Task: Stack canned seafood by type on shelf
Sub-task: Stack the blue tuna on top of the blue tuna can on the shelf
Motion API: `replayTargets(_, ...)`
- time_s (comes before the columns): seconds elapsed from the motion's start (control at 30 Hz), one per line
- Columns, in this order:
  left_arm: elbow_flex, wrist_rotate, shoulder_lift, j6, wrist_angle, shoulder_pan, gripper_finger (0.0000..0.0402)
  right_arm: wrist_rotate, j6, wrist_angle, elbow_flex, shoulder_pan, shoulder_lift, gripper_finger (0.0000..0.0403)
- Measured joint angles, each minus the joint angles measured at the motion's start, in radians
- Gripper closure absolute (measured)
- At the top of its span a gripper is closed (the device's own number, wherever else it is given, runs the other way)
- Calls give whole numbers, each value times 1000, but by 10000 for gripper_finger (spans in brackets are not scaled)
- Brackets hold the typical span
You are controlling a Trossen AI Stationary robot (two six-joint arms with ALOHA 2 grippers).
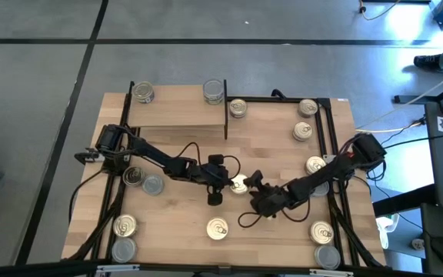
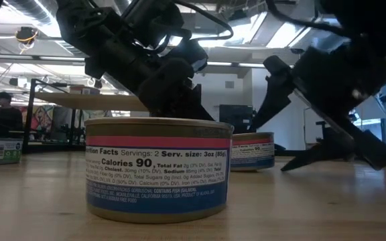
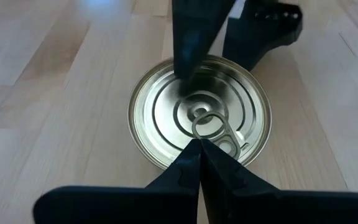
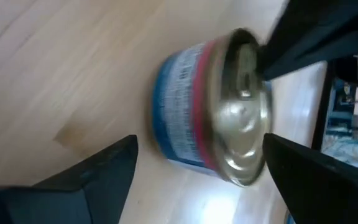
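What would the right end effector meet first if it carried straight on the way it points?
Most likely the can at the table's middle: it lies between the open right end effector fingers, with the shut left end effector resting on its lid. Depth is uncertain.

The shelf (image 1: 179,114), a low light-wood plank on thin black posts, is sitting at the desk's far left corner, carrying two upright tins (image 1: 214,91) at its far edge, one at each end. The other tins are standing upright and scattered mostly in pairs along the desk's left, right and near edges. One gold-lidded pull-tab tin (image 1: 239,184), blue-labelled with a pink band, is standing at the desk's middle.
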Motion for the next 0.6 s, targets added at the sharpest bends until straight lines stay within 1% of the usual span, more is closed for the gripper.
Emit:
replayTargets(0.2,0,0,0,0,0,0,396,34,-92,38,3,-16,34,61)
replayTargets(0.3,0,0,0,-4,0,0,396,22,-136,51,3,-30,36,61)
replayTargets(0.43,0,-1,0,-6,0,0,396,7,-152,59,3,-48,36,61)
replayTargets(0.6,-2,-1,0,-4,8,0,396,16,-210,101,3,-68,76,61)
